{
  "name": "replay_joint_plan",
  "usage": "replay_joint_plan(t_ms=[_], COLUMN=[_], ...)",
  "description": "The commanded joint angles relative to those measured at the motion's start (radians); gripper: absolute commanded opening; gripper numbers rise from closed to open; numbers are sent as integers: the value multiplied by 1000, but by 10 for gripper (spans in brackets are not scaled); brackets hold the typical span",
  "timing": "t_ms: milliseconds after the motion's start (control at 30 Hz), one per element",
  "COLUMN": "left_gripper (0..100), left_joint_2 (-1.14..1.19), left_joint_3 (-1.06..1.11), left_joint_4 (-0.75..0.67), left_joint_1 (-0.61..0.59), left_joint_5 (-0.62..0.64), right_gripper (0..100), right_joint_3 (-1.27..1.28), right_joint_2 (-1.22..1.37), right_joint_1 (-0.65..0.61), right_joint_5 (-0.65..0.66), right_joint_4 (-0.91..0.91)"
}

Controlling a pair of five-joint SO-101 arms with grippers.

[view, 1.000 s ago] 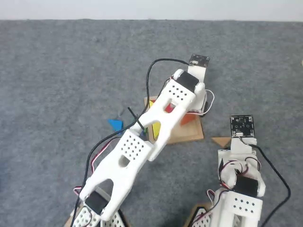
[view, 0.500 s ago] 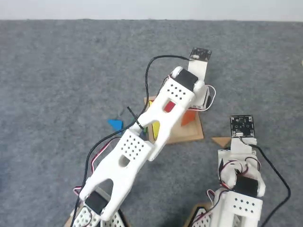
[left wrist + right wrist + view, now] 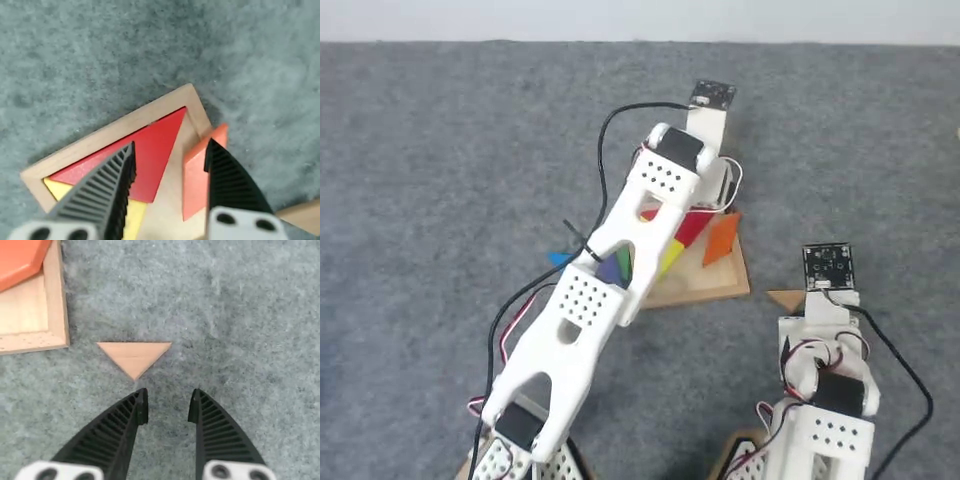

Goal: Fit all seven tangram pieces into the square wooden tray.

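The square wooden tray (image 3: pixel 715 283) sat near the middle of the grey tabletop (image 3: pixel 440 180). The left arm stretched across it, and the left hand (image 3: pixel 171 147) hung above the tray's far right corner, released, its fingers spread and grasping nothing. In that corner a red triangle (image 3: pixel 145 155) lay flat, with a yellow piece (image 3: pixel 131 220) touching its near edge. An orange piece (image 3: pixel 197 170) was tilted, one edge propped on the tray's right rim and the rest sloping down inside. Through a gap in the left arm, bits of a green piece (image 3: pixel 624 262) and a purple piece (image 3: pixel 608 270) showed; I could not tell whether they lay inside the tray. A blue piece (image 3: pixel 558 258) lay on the tabletop just left of the tray, partly hidden by the arm. A plain wooden triangle (image 3: pixel 134 355) lay on the tabletop just right of the tray's near right corner. The right hand (image 3: pixel 169 395) hovered just near of that triangle, released too, holding nothing.
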Motion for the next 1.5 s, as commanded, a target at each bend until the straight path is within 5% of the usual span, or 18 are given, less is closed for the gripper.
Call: replay_joint_plan(t_ms=[0, 1133, 1300, 1467], left_gripper=[214, 214, 214, 214], left_joint_2=[-18, 29, -101, -367], left_joint_3=[-41, -137, 44, 470], left_joint_4=[-12, 51, 51, 46], left_joint_1=[68, 6, 48, 107], left_joint_5=[-78, -155, -172, -147], right_gripper=[143, 143, 143, 143], right_joint_3=[-51, -49, -49, -48], right_joint_2=[-19, -19, -19, -19], right_joint_1=[-7, -8, -10, -10], right_joint_5=[0, 2, 2, 2], right_joint_4=[10, 12, 10, 8])
